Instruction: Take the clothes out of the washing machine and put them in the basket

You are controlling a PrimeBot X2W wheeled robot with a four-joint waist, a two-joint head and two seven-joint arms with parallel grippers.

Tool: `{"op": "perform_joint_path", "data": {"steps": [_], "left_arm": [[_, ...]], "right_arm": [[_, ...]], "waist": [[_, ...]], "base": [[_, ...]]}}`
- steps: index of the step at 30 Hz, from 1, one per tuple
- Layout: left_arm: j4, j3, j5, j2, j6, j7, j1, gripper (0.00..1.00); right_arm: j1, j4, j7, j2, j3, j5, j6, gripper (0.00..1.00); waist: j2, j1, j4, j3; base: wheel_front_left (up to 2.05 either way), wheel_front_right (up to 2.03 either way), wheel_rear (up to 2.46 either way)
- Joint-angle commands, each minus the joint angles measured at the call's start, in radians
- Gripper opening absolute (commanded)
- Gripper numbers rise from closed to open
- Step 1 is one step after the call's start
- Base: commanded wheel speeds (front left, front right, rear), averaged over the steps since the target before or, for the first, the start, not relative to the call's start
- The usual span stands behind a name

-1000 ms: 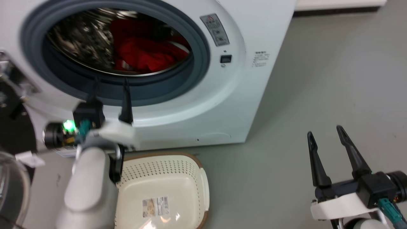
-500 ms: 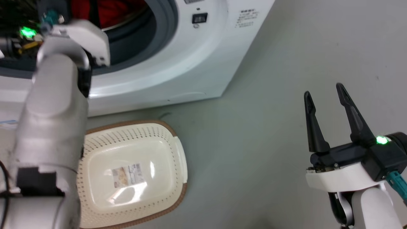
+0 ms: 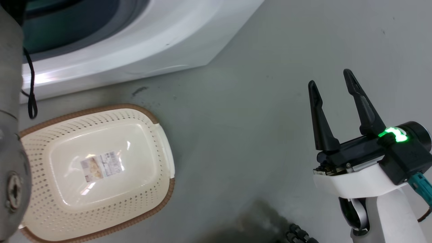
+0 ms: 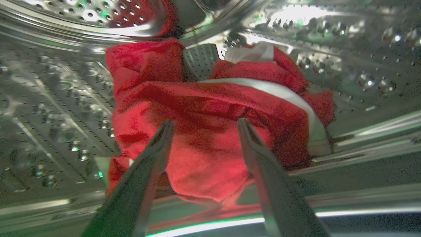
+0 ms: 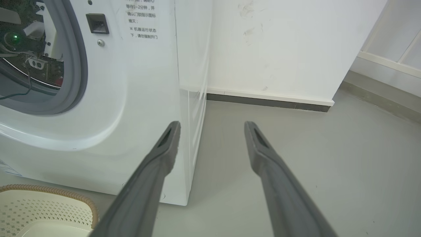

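Since a second ago the left hand has passed from outside the washing machine into its perforated steel drum, fingers spread and holding nothing. Just beyond its tips lie the clothes, bunched on the drum wall; whether they touch cannot be told. They are crumpled red cloth with one white stripe and white trim. Outside, the basket stands on the grey floor; the right hand hangs open, well apart from it.

head downward — left wrist seemingly deep in drum
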Motion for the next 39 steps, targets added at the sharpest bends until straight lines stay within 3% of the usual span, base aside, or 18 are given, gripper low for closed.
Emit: {"op": "perform_joint_path", "data": {"steps": [1,11,21,22,23,33,39], "left_arm": [[0.002,-0.003,0.007,0.004,-0.008,0.011,-0.020,1.00],[0.035,-0.050,0.019,0.049,-0.030,0.235,-0.163,1.00],[0.047,-0.085,0.015,0.051,-0.036,0.264,-0.154,1.00],[0.047,-0.091,0.020,0.051,-0.036,0.259,-0.150,0.47],[0.044,-0.095,0.021,0.053,-0.033,0.249,-0.148,0.00],[0.026,-0.114,0.005,0.068,-0.036,0.175,-0.138,0.00],[0.027,-0.108,-0.031,0.054,-0.042,0.073,-0.089,0.00]], "right_arm": [[-0.014,-0.005,-0.002,0.000,0.002,0.007,-0.001,1.00],[-0.048,-0.032,-0.002,0.000,-0.007,0.042,-0.001,1.00],[-0.060,-0.039,-0.002,0.000,0.002,0.057,-0.001,1.00],[-0.061,-0.040,-0.002,0.000,0.001,0.057,-0.001,1.00],[-0.062,-0.040,-0.002,0.000,0.000,0.058,-0.001,1.00],[-0.061,-0.028,-0.002,0.000,-0.005,0.050,-0.001,1.00],[-0.048,-0.017,-0.002,0.000,-0.001,0.018,-0.001,1.00]], "waist": [[0.0000,-0.0003,-0.023,0.029],[0.0000,-0.0003,-0.052,0.122],[0.0000,-0.0003,-0.059,0.152],[0.0000,-0.0003,-0.060,0.153],[0.0000,-0.0003,-0.060,0.154],[0.0000,-0.0003,-0.053,0.127],[0.0000,-0.0003,-0.025,0.066]], "base": [[0.00,0.00,0.00],[0.00,0.00,0.00],[0.00,0.00,0.00],[0.00,0.00,0.00],[0.00,0.00,0.00],[0.00,0.00,0.00],[0.00,0.00,0.00]]}}
